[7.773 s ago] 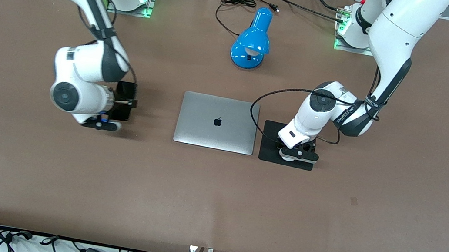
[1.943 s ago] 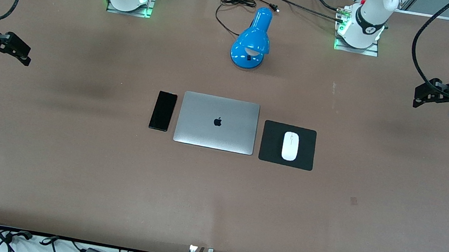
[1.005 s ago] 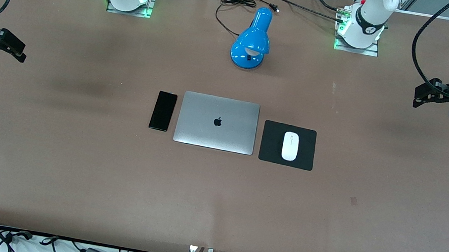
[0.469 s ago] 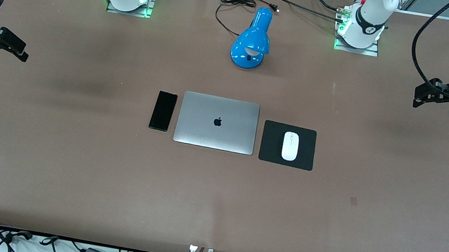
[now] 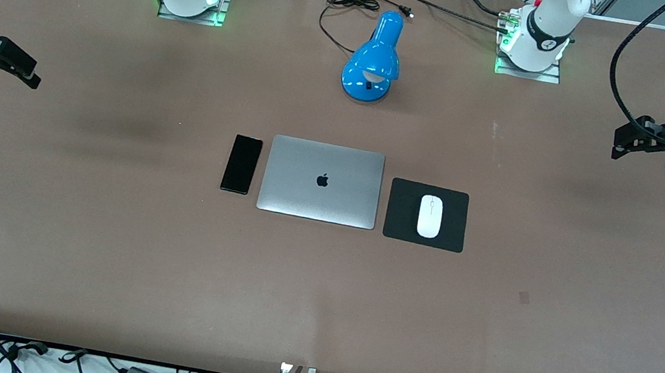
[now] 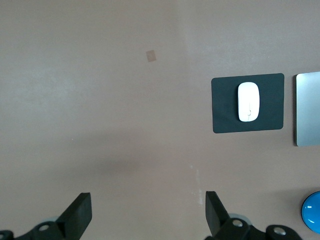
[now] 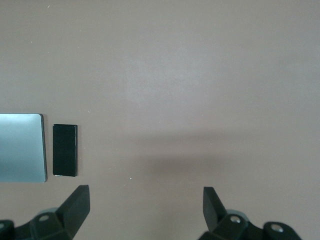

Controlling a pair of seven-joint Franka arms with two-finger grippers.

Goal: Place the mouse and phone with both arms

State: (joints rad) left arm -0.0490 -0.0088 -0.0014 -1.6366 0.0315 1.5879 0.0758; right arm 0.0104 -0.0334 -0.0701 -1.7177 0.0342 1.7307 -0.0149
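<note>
the small white glossy oval mouse (image 5: 430,216) lies flat on the square black mat (image 5: 400,222), which sits just beside the closed silver laptop (image 5: 321,181) toward the left arm's end of the tabletop (image 5: 317,295). the slim black rectangular phone (image 5: 241,163) lies flat on the tabletop just beside the laptop's other edge, toward the right arm's end, its long side parallel to the laptop's edge. a blue desk lamp (image 5: 374,58) stands farther from the front camera than the laptop.

the left end effector (image 5: 642,136) hangs high over the left arm's end of the tabletop, fingers spread wide and holding nothing; its wrist view looks down on the mouse (image 6: 248,101) from well apart. the right end effector (image 5: 2,62) hangs over the right arm's end, also wide and empty, with the phone (image 7: 65,150) far below.

both things look placed, so the task seems essentially done. the step in hand is likely just parking the arms: do it well by keeping both end effectors high and wide of the middle, so no finger or cable sweeps over the lamp or nudges the neatly aligned phone and mouse.
</note>
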